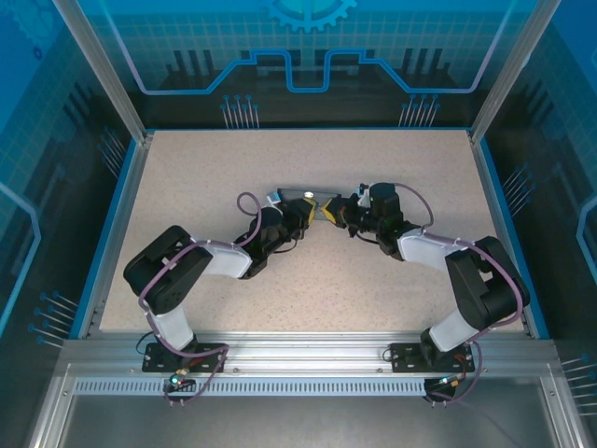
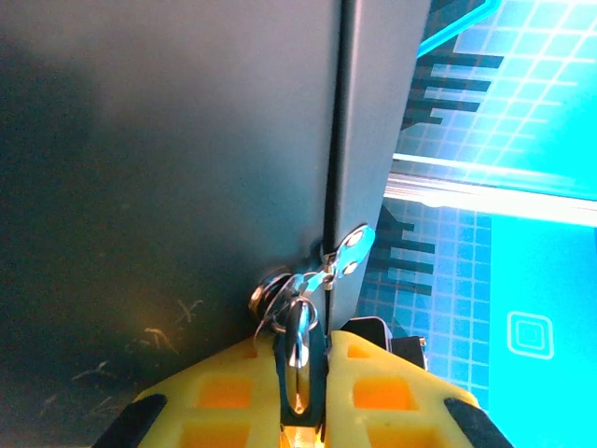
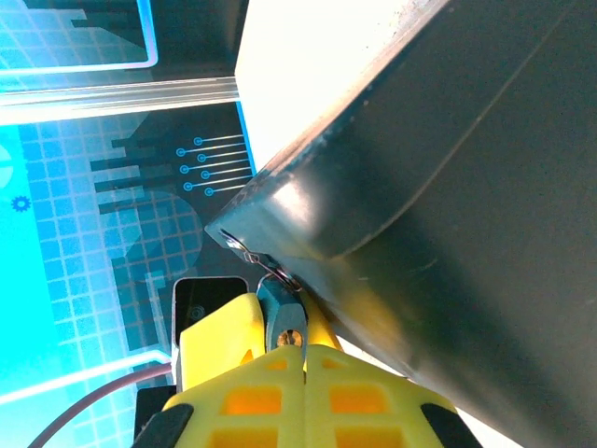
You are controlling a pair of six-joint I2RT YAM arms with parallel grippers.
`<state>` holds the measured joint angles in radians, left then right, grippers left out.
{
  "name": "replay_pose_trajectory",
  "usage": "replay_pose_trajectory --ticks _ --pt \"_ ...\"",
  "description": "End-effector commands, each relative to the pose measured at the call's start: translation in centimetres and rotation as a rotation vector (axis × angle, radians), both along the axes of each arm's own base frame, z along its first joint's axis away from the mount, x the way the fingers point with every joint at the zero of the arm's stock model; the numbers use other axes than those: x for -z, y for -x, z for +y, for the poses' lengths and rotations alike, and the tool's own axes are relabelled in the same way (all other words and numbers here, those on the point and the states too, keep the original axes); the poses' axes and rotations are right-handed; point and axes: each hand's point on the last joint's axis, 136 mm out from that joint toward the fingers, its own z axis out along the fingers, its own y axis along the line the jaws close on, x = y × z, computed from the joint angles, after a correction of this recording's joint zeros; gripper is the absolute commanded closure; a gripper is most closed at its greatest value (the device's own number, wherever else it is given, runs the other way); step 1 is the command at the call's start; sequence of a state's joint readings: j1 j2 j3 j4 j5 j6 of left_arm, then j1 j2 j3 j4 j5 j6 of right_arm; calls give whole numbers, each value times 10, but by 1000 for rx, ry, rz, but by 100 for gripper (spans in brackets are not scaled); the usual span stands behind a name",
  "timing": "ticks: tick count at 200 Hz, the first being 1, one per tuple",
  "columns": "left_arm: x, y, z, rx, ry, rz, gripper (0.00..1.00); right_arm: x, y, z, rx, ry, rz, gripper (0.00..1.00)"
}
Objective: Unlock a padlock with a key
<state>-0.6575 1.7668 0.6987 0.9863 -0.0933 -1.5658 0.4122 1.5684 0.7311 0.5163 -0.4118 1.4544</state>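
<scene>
From above, the left gripper (image 1: 310, 213) and right gripper (image 1: 334, 215) meet tip to tip just in front of the box (image 1: 303, 193), so neither arm is nearer. At the left wrist, the fingers (image 2: 373, 392) are nearly closed and pinch what I take for the padlock (image 2: 298, 350). Its long axis runs straight out toward a ring (image 2: 270, 294). At the right wrist, the fingers (image 3: 233, 336) are pressed together on the key (image 3: 283, 322), which points straight ahead at the padlock.
</scene>
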Motion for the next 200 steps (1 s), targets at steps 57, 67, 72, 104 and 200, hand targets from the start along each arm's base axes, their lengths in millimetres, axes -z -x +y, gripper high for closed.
replay_pose_trajectory --ticks 57,67,72,104,200 --pt "-29 34 -52 252 82 -73 100 -29 -8 27 -138 17 -113 100" --pt "-30 34 -52 251 82 -74 100 -21 -7 24 -150 55 -111 100" --pt "-29 34 -52 252 81 -75 100 -19 -7 23 -149 64 -109 100" --pt "-37 33 -51 243 100 -101 100 -6 -11 22 -112 -31 -83 100" --pt "-60 29 -49 217 152 -174 100 20 -12 17 -50 -125 -45 100"
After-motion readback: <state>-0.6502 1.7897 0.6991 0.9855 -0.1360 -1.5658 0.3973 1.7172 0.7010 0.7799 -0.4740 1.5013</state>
